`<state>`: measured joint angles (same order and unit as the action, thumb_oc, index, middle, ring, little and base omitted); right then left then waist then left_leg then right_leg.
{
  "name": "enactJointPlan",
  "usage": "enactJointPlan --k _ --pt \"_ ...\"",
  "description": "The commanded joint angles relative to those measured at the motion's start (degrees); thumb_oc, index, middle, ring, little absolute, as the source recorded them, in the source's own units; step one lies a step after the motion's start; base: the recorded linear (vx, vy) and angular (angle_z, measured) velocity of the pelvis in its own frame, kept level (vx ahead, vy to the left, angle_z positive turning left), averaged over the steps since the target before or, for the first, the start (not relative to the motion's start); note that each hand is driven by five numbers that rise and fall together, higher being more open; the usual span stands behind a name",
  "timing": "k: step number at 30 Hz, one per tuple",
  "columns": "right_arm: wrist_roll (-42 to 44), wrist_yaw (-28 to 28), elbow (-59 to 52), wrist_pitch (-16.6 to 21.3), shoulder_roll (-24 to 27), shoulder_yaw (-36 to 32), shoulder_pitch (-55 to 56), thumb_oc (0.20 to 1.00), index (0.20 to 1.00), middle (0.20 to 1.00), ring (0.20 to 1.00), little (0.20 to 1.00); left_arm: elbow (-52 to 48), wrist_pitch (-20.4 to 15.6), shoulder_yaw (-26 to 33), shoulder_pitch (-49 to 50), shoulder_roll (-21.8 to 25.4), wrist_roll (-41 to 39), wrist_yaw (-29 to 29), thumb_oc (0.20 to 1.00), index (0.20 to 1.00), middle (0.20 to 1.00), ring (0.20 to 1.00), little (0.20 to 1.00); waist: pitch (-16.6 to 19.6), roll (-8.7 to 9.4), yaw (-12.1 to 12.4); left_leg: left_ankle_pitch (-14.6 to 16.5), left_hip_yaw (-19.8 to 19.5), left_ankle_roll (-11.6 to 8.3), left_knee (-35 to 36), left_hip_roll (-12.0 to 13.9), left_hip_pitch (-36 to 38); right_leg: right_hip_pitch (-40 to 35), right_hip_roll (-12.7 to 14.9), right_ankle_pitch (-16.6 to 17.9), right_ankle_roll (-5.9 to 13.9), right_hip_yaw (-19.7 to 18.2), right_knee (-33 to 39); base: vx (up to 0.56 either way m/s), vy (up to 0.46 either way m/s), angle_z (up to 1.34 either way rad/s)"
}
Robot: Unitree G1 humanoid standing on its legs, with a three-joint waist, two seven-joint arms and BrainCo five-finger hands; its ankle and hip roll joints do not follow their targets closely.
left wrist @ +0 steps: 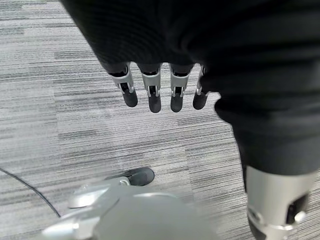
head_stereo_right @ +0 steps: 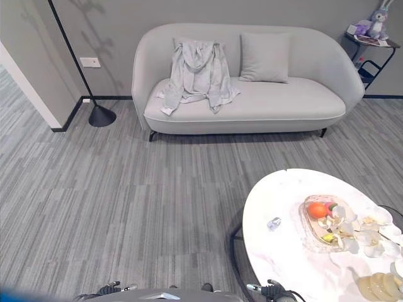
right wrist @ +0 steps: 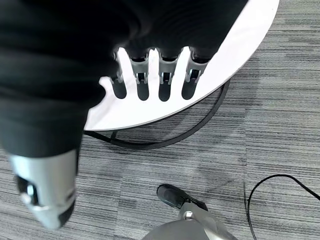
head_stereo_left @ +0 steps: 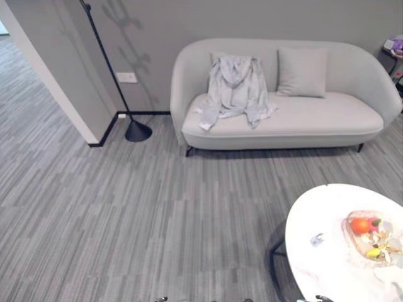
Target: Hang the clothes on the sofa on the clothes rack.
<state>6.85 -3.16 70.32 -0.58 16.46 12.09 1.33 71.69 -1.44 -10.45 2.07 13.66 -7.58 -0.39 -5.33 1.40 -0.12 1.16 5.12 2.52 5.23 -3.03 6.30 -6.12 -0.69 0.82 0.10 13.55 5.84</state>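
With both the left robot hand (left wrist: 160,95) and right robot hand (right wrist: 150,82) hanging slack-fingered and empty, the garment (head_stereo_right: 198,72) lies draped over the sofa (head_stereo_right: 283,100) backrest — risk: clipping the coffee table on approach.

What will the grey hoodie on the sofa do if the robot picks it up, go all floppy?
Probably floppy: the hoodie lies draped over the sofa, its sleeves sagging. It looks thin, so likely light. Grabbed at one spot, the rest would probably dangle.
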Motion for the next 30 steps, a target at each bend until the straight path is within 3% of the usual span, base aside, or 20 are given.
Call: enactJointPlan --k 1,30 --pt "0.69 -0.17 1.48 0.83 1.57 1.85 -3.12 1.000 1.000 1.000 1.000 1.000 2.73 -1.07 -2.56 -4.11 0.22 3.48 0.10 1.000 1.000 1.000 1.000 1.000 0.86 -1.43 -0.25 0.50 -0.33 -6.54 -0.23 3.89 0.17 1.29 6.13 0.44 10.99 -1.71 -0.84 0.00 0.000 0.00" --pt "0.34 -0.06 1.23 0.75 1.79 2.90 -3.14 1.000 1.000 1.000 1.000 1.000 3.15 -0.65 -2.68 -4.66 0.30 4.28 1.21 1.000 1.000 1.000 1.000 1.000 0.50 -1.56 -0.28 0.53 -1.01 -6.92 -0.23 4.40 0.47 0.87 5.52 -0.20 10.57 -1.35 -0.84 0.00 -0.009 0.01"
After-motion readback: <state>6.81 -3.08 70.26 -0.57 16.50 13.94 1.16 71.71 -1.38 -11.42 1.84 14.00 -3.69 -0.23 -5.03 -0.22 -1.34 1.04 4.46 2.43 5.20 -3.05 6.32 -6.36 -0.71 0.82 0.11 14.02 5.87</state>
